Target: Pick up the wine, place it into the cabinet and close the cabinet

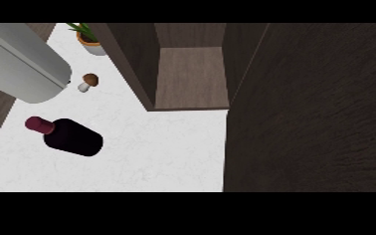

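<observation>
The wine bottle point(70, 135) sits on the white counter point(161, 149), its maroon cap pointing to the upper left. It is left of the open cabinet point(189, 77) and apart from it. A grey rounded object stands at the upper left, above the bottle and not touching it. No hand shows, so the fingers cannot be told. A mushroom point(88, 82) lies just beside the grey object's end.

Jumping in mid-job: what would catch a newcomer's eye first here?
The big dark cabinet door stands open, filling the right side, with the shelf inside at top centre. The dark wine sits on the white counter at lower left, below a grey rounded object; no hand shows.
</observation>
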Robot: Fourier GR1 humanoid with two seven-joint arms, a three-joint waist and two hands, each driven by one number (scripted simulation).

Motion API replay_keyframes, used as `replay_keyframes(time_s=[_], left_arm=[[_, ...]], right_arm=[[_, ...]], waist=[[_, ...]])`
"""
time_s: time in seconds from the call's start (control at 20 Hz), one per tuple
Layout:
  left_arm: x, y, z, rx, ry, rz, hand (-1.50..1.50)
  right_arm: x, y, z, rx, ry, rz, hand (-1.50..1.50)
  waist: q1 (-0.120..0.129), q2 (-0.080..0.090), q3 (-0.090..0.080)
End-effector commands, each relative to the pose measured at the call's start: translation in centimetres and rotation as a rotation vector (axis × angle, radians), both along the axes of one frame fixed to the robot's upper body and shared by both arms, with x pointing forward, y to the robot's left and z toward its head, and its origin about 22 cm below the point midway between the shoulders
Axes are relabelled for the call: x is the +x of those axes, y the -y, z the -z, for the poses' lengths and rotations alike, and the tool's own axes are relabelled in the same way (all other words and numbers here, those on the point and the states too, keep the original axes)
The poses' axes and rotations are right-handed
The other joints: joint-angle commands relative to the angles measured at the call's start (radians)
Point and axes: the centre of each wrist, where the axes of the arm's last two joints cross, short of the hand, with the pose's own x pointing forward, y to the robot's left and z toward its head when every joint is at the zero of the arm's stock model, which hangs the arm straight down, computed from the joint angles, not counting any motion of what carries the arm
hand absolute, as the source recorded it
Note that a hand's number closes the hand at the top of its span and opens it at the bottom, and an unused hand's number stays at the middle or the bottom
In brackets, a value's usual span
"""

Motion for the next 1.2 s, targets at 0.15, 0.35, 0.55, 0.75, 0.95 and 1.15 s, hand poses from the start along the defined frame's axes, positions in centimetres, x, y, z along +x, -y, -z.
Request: replay_keyframes(time_s=[0.15, 0.35, 0.55, 0.75, 0.95, 1.15], left_arm=[[3.2, 1.2, 5.4, 0.034, -0.043, 0.034, -1.5], [4.5, 0.3, 7.7, 0.034, -0.094, -0.019, -1.5], [5.3, -0.3, 10.1, 0.108, -0.081, -0.112, -1.5], [6.1, -0.1, 12.7, 0.11, -0.111, -0.143, -1.5], [6.2, -1.7, 15.7, 0.102, -0.132, -0.115, -1.5], [7.7, 0.5, 17.4, 0.104, -0.169, -0.088, -1.5]], right_arm=[[-3.5, -0.2, -2.8, 0.082, 0.054, -0.076, -1.5], [-2.7, 1.0, -3.1, 0.07, 0.076, -0.094, -1.5], [-3.1, 0.6, -2.7, 0.09, 0.056, -0.074, -1.5], [-2.6, 0.9, -1.7, 0.064, 0.059, -0.049, -1.5], [-3.1, 1.0, -2.4, 0.056, 0.055, -0.073, -1.5], [-3.5, 1.0, -2.2, 0.072, 0.077, -0.082, -1.5]], waist=[[-0.003, 0.001, -0.001], [-0.003, 0.003, -0.001], [-0.007, 0.003, -0.001], [0.008, 0.002, 0.0], [0.002, 0.002, -0.001], [-0.002, 0.001, 0.0]])
